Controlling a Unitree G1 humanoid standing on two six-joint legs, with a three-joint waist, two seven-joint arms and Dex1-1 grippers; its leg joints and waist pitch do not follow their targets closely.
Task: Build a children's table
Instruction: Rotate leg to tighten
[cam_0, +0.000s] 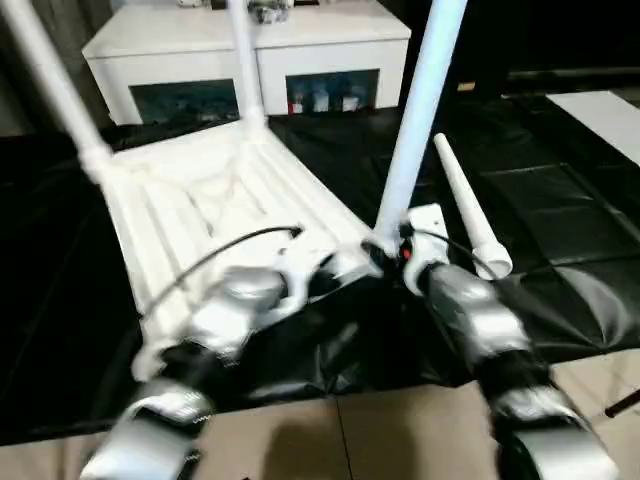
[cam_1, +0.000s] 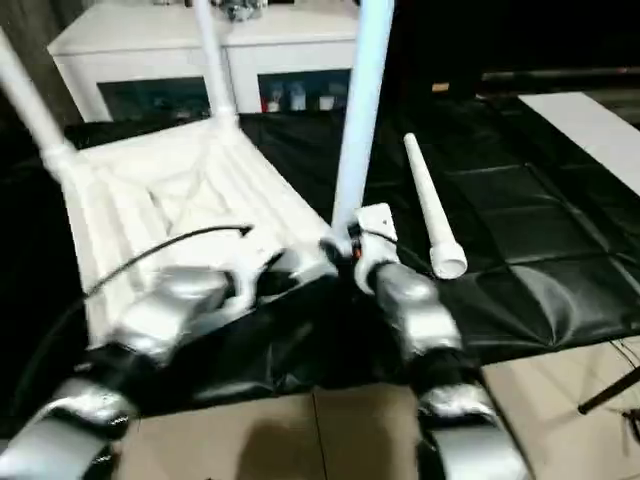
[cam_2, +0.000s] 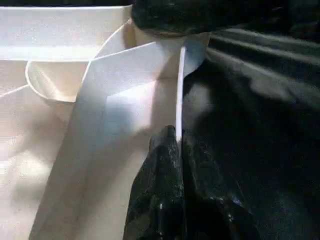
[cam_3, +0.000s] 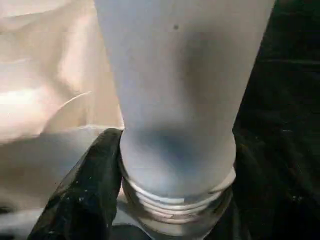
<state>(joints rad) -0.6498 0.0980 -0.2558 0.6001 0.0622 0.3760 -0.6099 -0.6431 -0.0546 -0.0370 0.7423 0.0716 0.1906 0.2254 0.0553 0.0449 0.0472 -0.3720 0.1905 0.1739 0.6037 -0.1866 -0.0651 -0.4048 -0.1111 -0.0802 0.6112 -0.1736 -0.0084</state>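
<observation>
Right claw (cam_3: 175, 200) grasps an upright table leg (cam_0: 415, 110) at its threaded base; left claw (cam_2: 177, 150) is clenched on the tabletop (cam_0: 215, 215) rim on the side nearest me.

No readable text, label, brand, number or sign anywhere.
</observation>
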